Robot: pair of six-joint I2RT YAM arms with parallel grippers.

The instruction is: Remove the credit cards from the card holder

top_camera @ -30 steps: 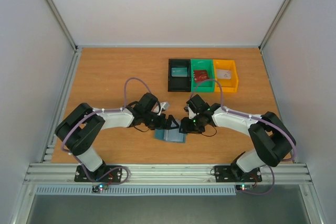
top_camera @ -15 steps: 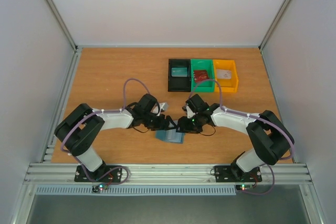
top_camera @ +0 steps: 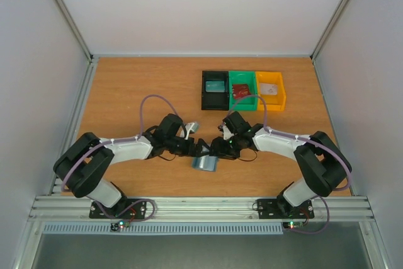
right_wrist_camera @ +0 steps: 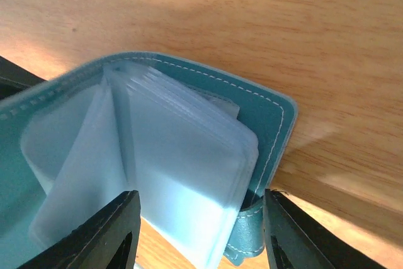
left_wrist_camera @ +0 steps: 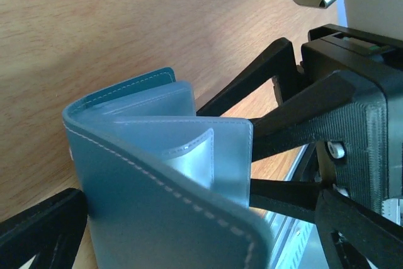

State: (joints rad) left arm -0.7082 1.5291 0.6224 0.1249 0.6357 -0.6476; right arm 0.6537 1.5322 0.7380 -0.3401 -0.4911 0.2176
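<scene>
Top external: the card holder (top_camera: 204,163) is seen on the table (top_camera: 126,92), near the front edge, between the two arms. Over it the left gripper (top_camera: 200,150) and right gripper (top_camera: 216,150) are seen tip to tip. Red credit cards (top_camera: 240,90) are seen in the green bin (top_camera: 243,74). This bin is set between a black bin (top_camera: 215,104) and a yellow bin (top_camera: 274,106) at the far side, well apart from the holder.

Left wrist: the holder is stood on edge and bent into a curve, with the blue-grey cover outside and clear sleeves (left_wrist_camera: 189,149) fanned inside. The left jaws are spread wide. One black finger (left_wrist_camera: 38,231) is seen just beside the cover at lower left, and the holder is not clamped by it. The right gripper's black fingers (left_wrist_camera: 283,121) are seen at the sleeves' free edge.

Right wrist: the sleeves and one cover flap are bracketed by the right fingers (right_wrist_camera: 119,231), with the jaws set partway apart. One finger is touched by the cover's corner. Whether the stack is pinched cannot be told.
</scene>
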